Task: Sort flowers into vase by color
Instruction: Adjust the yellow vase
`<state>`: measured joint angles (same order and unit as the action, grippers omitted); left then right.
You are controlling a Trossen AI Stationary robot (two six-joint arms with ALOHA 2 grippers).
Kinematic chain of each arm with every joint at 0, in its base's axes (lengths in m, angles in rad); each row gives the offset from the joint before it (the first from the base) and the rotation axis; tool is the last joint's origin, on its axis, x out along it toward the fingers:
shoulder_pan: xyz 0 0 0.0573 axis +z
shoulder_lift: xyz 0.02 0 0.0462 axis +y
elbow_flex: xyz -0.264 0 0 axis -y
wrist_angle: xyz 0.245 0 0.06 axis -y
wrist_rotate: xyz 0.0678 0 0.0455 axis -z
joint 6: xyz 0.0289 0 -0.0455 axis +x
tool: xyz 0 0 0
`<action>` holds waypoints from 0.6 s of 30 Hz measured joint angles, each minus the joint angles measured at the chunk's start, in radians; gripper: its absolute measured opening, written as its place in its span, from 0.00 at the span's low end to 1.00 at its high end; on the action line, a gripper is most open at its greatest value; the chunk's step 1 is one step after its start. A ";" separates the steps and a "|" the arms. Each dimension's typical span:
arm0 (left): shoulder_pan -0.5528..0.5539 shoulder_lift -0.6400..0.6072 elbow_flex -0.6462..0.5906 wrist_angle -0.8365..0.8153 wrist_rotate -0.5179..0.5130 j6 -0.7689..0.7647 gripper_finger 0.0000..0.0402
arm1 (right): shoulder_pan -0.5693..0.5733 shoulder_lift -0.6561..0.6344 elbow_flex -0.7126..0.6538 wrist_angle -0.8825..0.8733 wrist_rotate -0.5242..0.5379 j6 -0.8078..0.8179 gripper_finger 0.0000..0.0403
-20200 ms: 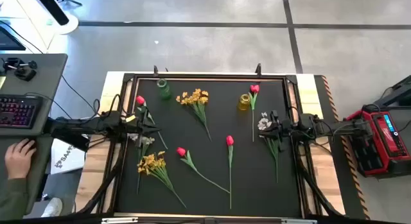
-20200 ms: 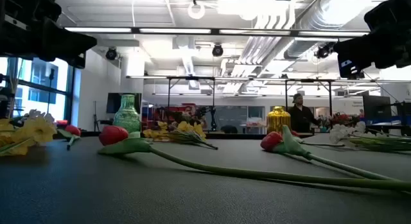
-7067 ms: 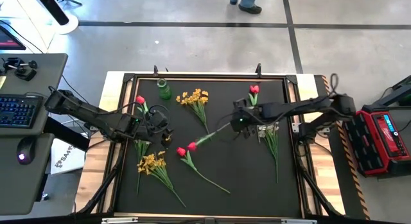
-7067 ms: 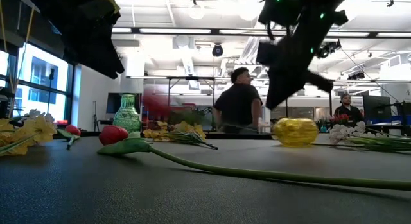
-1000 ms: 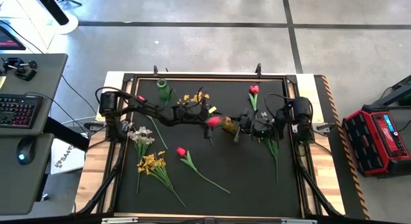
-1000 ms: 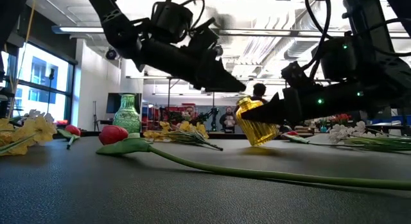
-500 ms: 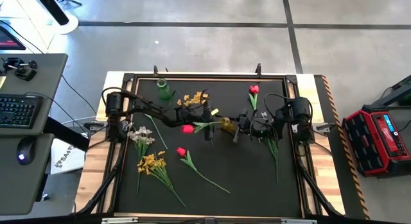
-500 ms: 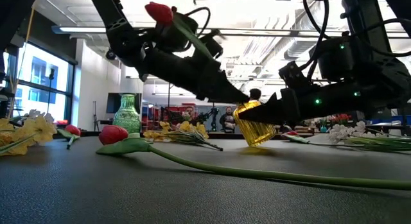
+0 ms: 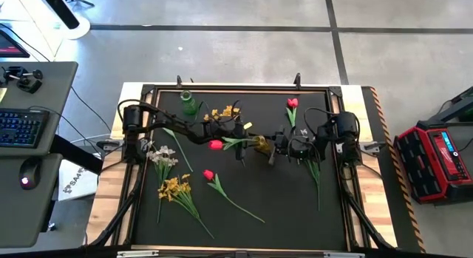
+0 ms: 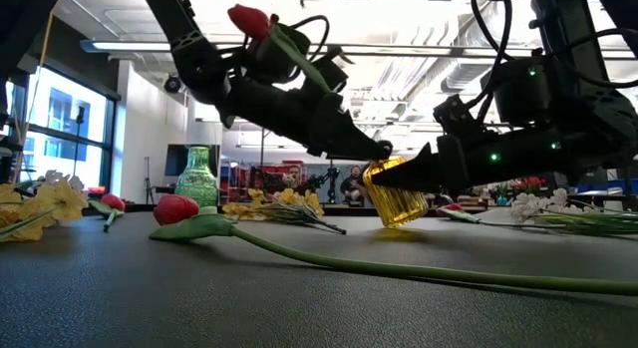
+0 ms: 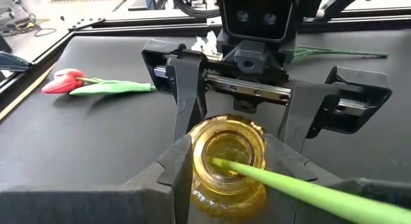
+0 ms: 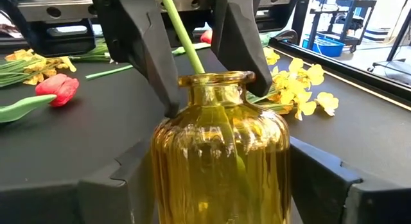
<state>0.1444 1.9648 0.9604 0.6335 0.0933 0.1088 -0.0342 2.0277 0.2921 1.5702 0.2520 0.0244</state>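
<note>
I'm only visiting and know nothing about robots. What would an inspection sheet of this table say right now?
Surface: black mat in a wooden frame.
Job's things: amber ribbed glass vase tilted, red tulip's green stem in its mouth; green glass vase at the back; loose red tulips, yellow blooms and white sprigs lie around.
Clutter: nothing seen.
Grippers: right gripper clasps the amber vase; left gripper straddles the stem at the vase mouth.
Cables: black leads loop along both arms.
Surroundings: keyboard desk, red unit, people far behind.
</note>
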 joint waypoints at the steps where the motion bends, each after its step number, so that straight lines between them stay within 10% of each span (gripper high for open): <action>1: 0.000 -0.004 0.002 -0.009 0.000 0.000 0.30 | -0.001 0.000 0.001 -0.004 0.000 -0.006 0.67; 13: -0.028 -0.004 0.296 -0.570 -0.072 0.115 0.30 | -0.002 -0.182 -0.019 -0.423 0.002 0.070 0.88; 18: -0.004 0.011 0.407 -0.707 -0.120 0.152 0.30 | 0.028 -0.423 -0.032 -0.770 0.184 0.107 0.86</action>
<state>0.1408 1.9758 1.3673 -0.0739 -0.0267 0.2612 -0.0063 1.6051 0.2598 0.8006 0.4357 0.1311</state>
